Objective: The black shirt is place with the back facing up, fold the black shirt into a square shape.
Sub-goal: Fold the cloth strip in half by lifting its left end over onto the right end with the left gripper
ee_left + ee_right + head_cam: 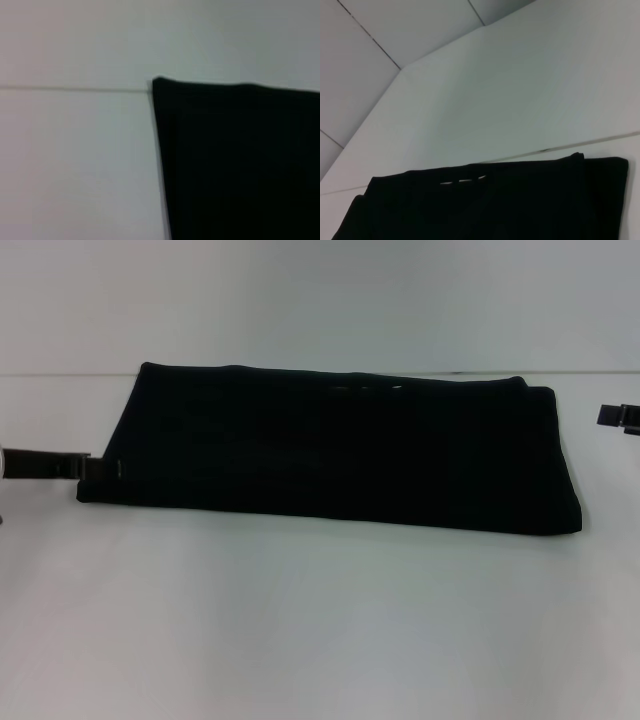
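The black shirt (330, 445) lies flat on the tabletop (320, 620) as a long band running from one end effector to the other. The left end effector (95, 468) touches its near corner — grip state unclear — while the right end effector (618, 417) sits just off the far end, also unclear.

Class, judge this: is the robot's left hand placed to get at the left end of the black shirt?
Probably yes: the left hand sits at the black shirt's left edge, with nothing between them.
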